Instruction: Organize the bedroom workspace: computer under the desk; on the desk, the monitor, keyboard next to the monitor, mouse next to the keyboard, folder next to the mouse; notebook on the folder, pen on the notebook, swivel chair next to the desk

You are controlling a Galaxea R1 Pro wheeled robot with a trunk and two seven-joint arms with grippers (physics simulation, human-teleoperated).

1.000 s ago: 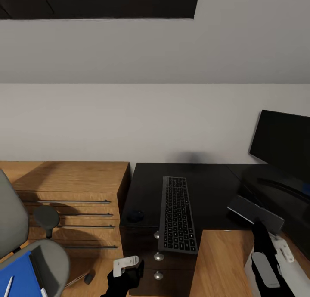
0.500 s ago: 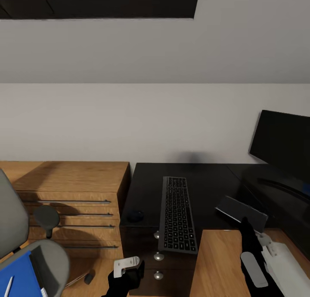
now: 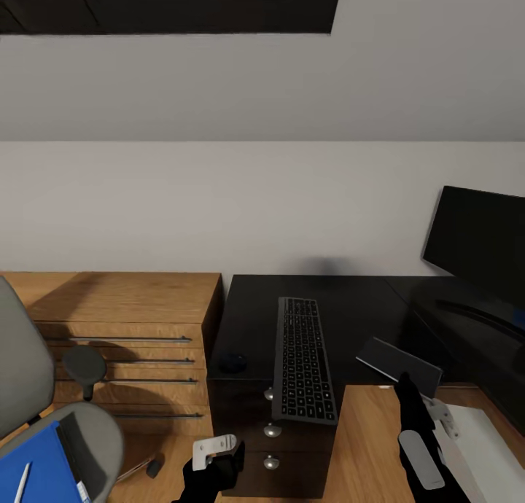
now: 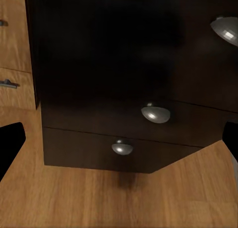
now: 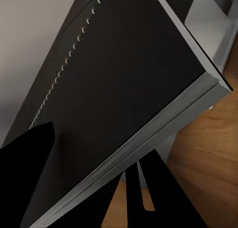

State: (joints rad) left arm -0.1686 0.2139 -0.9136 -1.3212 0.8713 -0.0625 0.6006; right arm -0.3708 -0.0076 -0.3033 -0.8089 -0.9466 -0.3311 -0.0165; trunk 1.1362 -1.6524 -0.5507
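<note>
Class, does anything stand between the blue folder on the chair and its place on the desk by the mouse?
No. The wooden cabinet stands behind the chair, left of the desk, so the folder can pass in front of it to reach the mouse. The pen also lies on the folder.

Black desk [image 3: 350,306]: keyboard [image 3: 302,357] lies lengthwise near its left end, mouse [image 3: 233,362] just beside it at the left edge, monitor [image 3: 481,244] at right.
</note>
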